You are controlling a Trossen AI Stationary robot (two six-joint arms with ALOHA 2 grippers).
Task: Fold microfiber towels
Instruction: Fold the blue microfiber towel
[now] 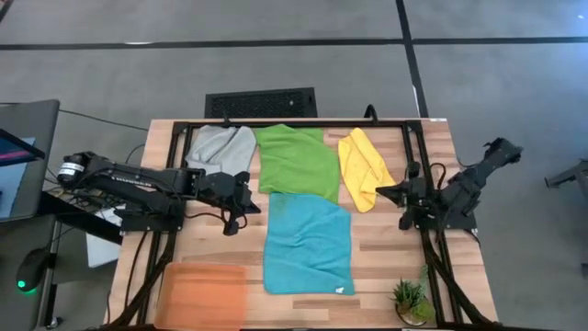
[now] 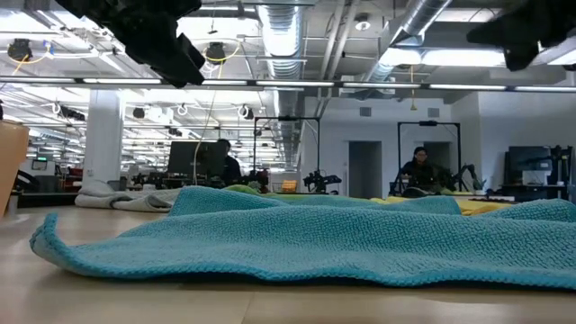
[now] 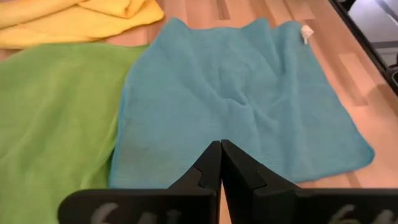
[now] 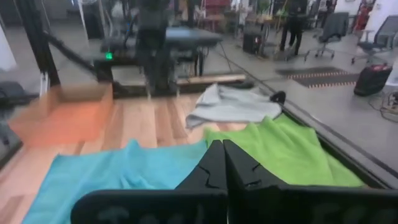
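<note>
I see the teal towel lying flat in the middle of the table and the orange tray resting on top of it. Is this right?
Not quite. In the high view the teal towel lies flat mid-table, but the orange tray sits beside it on the bare wood, not on it.

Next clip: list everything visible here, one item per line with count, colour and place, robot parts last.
teal towel: 1, teal blue, spread flat at table centre
green towel: 1, bright green, behind the teal one, edges overlapping
grey towel: 1, light grey, rumpled, far left
yellow towel: 1, yellow, bunched, far right
tray: 1, orange, near left corner
plant: 1, green, near right corner
left hand: shut, beside the teal towel's left edge
right hand: shut, by the yellow towel
</note>
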